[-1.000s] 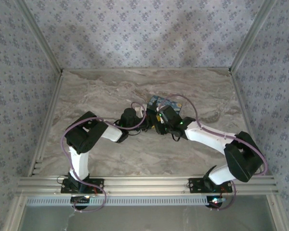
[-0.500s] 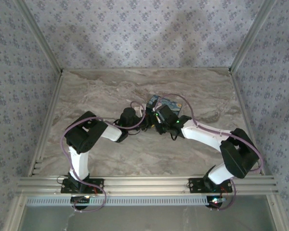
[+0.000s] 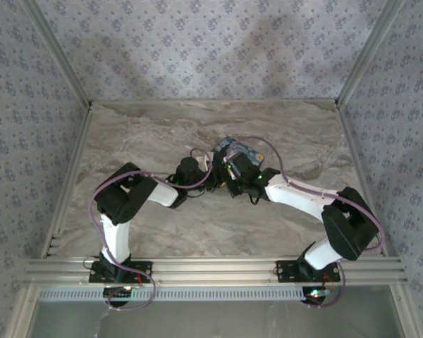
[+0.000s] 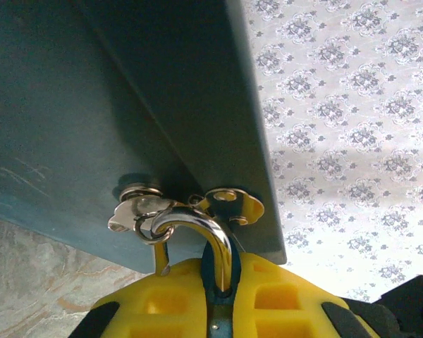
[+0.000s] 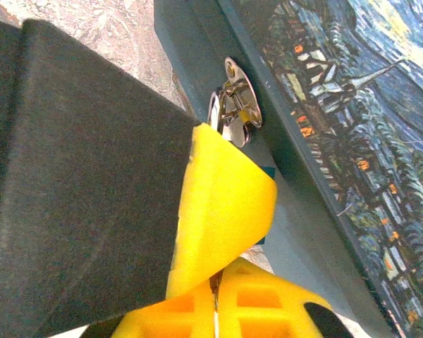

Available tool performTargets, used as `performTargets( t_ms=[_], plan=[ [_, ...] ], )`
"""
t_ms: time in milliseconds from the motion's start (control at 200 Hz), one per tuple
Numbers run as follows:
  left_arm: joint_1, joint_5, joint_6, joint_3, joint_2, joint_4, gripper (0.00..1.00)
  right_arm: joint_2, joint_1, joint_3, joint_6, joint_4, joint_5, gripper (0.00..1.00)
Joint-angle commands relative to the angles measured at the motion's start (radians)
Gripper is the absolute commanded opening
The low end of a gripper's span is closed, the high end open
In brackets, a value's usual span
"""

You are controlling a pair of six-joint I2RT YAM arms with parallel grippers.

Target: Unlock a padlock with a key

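The blue-bodied padlock with a chrome shackle [image 4: 197, 224] hangs from the metal hasp [image 4: 229, 201] on the side wall of the dark teal box with a starry-night painted lid [image 5: 338, 105]. The box stands mid-worktop [image 3: 148, 130], where both arms meet. The left gripper [image 4: 222, 285] has its yellow fingers [image 4: 282, 296] pressed on the lock's body, so only a blue strip and the shackle's arch rise from between them towards the hasp. The padlock's long axis runs straight out along those fingers, shackle end at the box and keyway end buried in the grip, where it cannot be seen. The right gripper [image 5: 215, 299] sits just beside the left one. Its own yellow fingers [image 5: 268, 303] are closed to a narrow seam on a thin metal sliver that I take for the small key [image 5: 213, 284], though too little shows to be sure. That sliver points towards the held lock, so the right arm is the one placed to work the keyway. The coming move probably depends on bringing the key into line with the lock's long axis.
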Motion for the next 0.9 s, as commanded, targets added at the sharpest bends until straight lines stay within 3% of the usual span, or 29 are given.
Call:
performTargets(
  t_ms=[0, 100, 395, 640, 735, 894],
  plan=[
    [-0.007, 0.046, 0.033, -0.007, -0.031, 0.042, 0.05, -0.032, 0.004, -0.009, 0.021, 0.046, -0.025, 0.33],
    [-0.004, 0.042, 0.044, -0.020, -0.025, 0.034, 0.07, -0.058, 0.003, -0.029, 0.035, 0.041, -0.033, 0.41],
    [0.001, 0.039, 0.094, -0.062, -0.033, -0.024, 0.07, -0.212, 0.001, -0.128, 0.110, 0.035, -0.042, 0.41],
    [-0.015, 0.051, 0.269, -0.064, -0.114, -0.292, 0.11, -0.320, -0.081, -0.189, 0.207, -0.006, -0.073, 0.45],
    [-0.017, 0.021, 0.312, -0.073, -0.148, -0.365, 0.23, -0.326, -0.131, -0.202, 0.241, 0.013, -0.088, 0.50],
    [-0.017, -0.024, 0.376, -0.089, -0.218, -0.448, 0.34, -0.296, -0.207, -0.202, 0.292, 0.049, -0.135, 0.57]
  ],
)
